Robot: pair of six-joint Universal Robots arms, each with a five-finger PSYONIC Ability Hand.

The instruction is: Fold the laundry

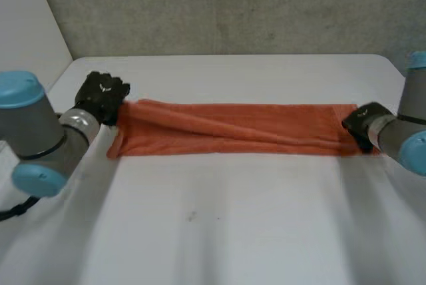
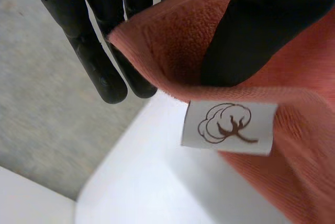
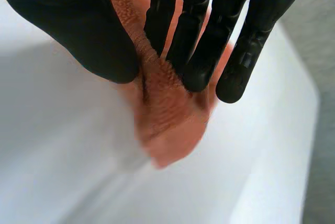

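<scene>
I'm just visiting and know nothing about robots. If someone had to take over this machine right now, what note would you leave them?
Left hand: shut on the orange towel, pinching its left end near the white label.
Right hand: shut on the towel's right end, thumb against fingers.
Towel: stretched as a long narrow strip across the white table between the two hands, slightly rumpled.
Done: it's held by both ends, but not folded yet.
Left: probably finish spreading it out, then fold it.
</scene>
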